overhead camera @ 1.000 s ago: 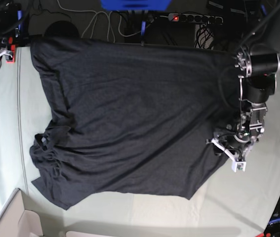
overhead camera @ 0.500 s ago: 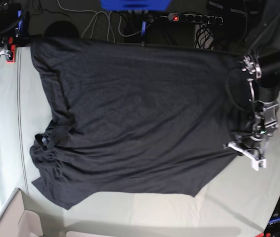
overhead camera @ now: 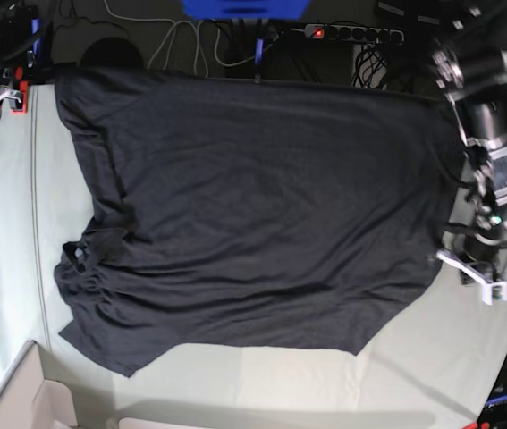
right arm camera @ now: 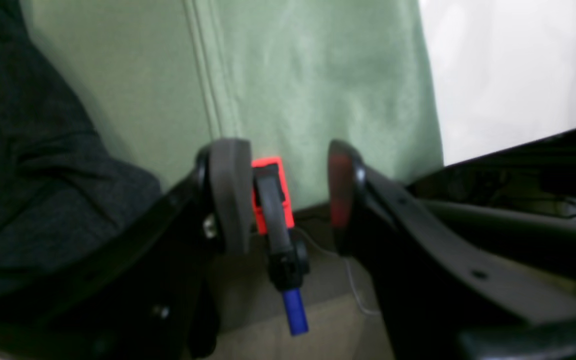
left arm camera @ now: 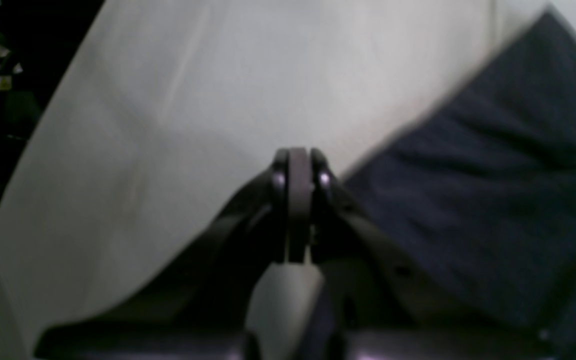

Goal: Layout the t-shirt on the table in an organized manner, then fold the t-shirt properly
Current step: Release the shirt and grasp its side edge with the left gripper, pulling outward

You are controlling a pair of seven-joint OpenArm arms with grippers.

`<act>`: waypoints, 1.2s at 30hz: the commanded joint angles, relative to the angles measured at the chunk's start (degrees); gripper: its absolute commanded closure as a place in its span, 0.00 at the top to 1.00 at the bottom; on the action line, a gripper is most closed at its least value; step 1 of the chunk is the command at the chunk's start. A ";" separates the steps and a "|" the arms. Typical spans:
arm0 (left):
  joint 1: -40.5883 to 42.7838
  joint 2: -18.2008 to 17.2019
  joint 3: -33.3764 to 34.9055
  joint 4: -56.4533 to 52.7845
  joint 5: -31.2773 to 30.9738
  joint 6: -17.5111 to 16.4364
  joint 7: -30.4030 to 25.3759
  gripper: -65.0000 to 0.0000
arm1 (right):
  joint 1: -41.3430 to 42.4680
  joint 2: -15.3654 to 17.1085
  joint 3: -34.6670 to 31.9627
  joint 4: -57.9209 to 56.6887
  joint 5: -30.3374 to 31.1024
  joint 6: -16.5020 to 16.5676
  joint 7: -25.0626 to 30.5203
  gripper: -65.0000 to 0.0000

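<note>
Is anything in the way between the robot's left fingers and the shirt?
No, nothing visible. The left gripper hangs just off the shirt's edge, its fingers shut, with only bare table cloth between them.

The t-shirt [overhead camera: 244, 214] was plain black with a faint charcoal heathering across the middle of the base view, no print showing on its upward side; in the left wrist view it read as dark navy-black at the right of the frame. The table [overhead camera: 7, 223] was pale grey-green, washing out to near white at the left edge. A clamp [right arm camera: 270, 200] in the centre of the right wrist view was bright orange-red with a black lever and a blue tip. A cardboard box [overhead camera: 21, 402] at the lower left was off-white. The left gripper [overhead camera: 478, 275] was black with white parts; the right gripper [right arm camera: 285, 195] was black, its one pad grey and the other tinged red.
</note>
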 commanded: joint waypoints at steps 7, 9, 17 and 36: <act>0.65 3.57 1.17 4.43 -0.02 0.07 -0.63 0.02 | 0.05 0.74 0.24 0.97 0.43 0.25 1.08 0.39; -2.25 3.39 0.82 1.18 0.07 0.16 -0.54 0.13 | 0.05 0.83 0.24 0.97 0.43 0.25 1.08 0.39; -14.38 0.93 -2.00 -17.11 -0.10 0.25 -1.07 0.76 | -0.30 0.91 0.24 0.97 0.43 0.25 1.08 0.39; -19.66 -0.74 -1.91 -40.40 0.16 0.07 -16.28 0.91 | -1.62 1.18 0.24 0.97 0.43 0.25 1.08 0.39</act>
